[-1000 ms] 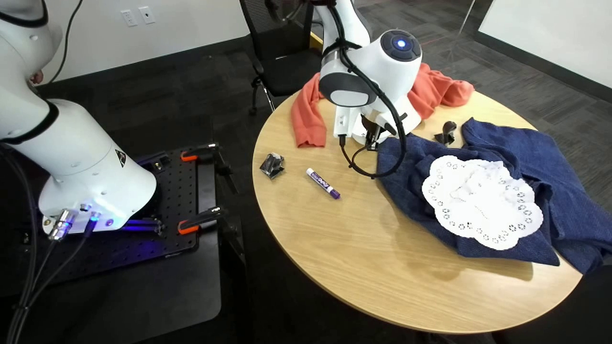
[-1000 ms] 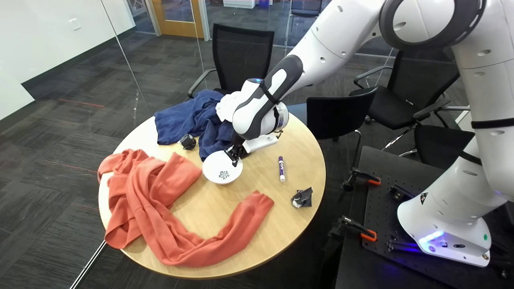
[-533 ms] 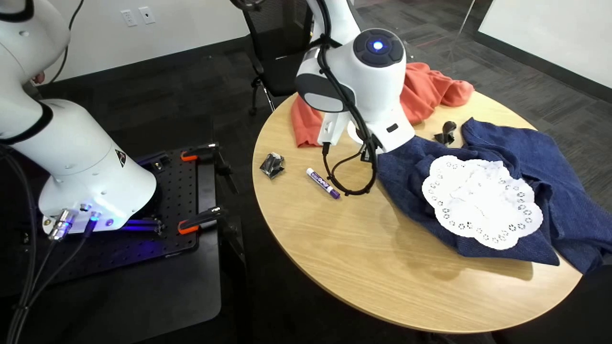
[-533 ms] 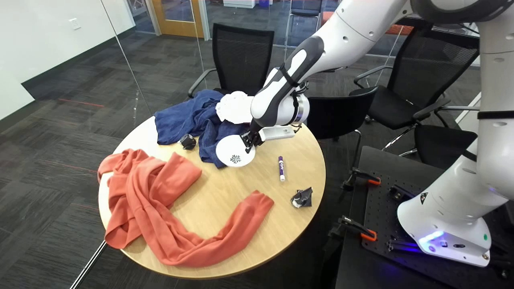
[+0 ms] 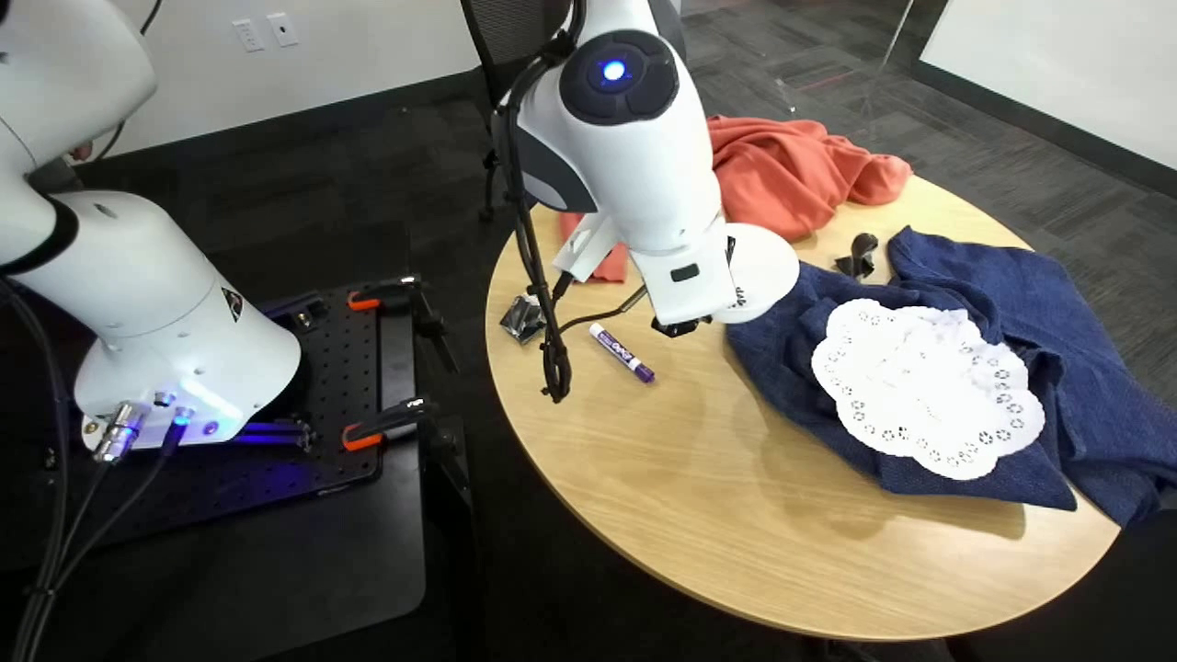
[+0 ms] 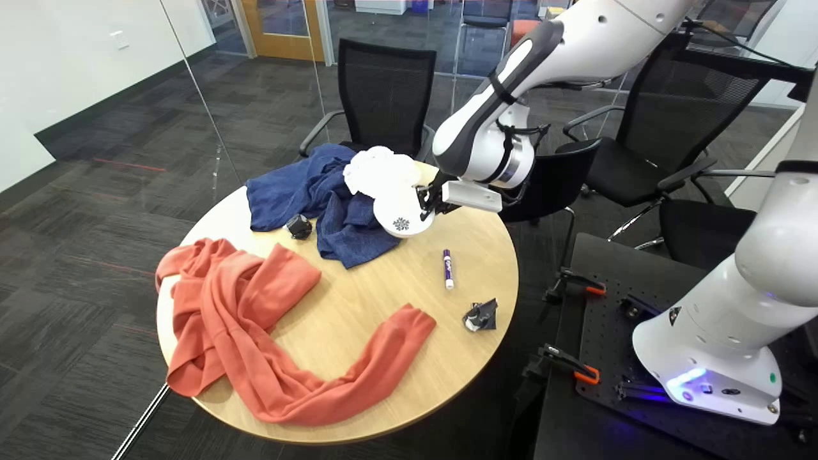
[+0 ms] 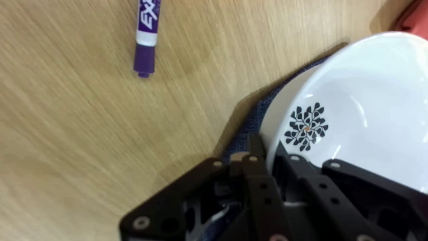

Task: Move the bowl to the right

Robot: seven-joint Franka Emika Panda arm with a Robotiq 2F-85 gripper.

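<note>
In the wrist view my tool (image 7: 271, 152) pinches the white bowl (image 7: 357, 107) by its rim, the rest reaching toward two o'clock, blue cloth (image 7: 245, 137) showing beneath; the marker (image 7: 146, 38) lies on the table (image 7: 83, 117) toward ten.

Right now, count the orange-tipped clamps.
2, both along an edge of the black table: in an exterior view, a far clamp and a near clamp. More may be hidden.
</note>
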